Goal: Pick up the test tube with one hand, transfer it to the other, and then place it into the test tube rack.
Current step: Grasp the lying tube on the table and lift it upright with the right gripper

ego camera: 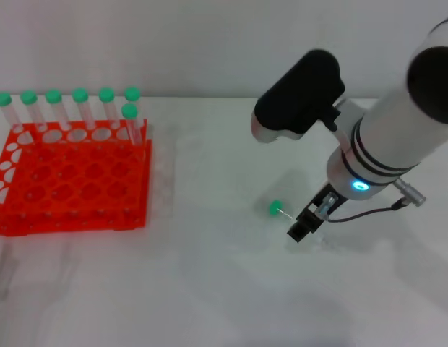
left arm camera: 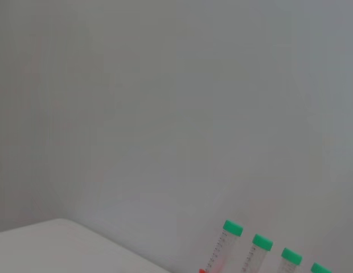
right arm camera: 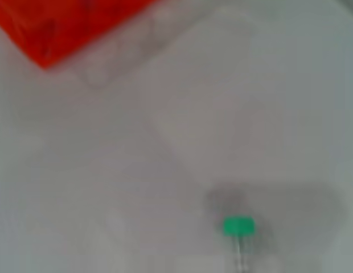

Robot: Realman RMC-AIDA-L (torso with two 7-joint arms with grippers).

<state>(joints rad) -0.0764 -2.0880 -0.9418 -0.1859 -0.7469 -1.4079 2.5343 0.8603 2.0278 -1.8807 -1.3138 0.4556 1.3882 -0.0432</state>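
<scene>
Right hand (ego camera: 305, 225): low over the table, just beside the lying tube; finger state cannot be told
Left hand: out of view
Rack (ego camera: 72, 181): orange-red plastic grid; seven capped tubes along its far rows
Test tube (ego camera: 283, 212): slim, clear, green cap toward the rack; lying on the white table (ego camera: 209, 289)
Advice: close across the barrel, below the cap; clear plastic probably slips

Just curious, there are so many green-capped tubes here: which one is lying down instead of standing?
The lone test tube on the white table, beside the right hand. The other seven stand upright in the orange-red rack.
</scene>
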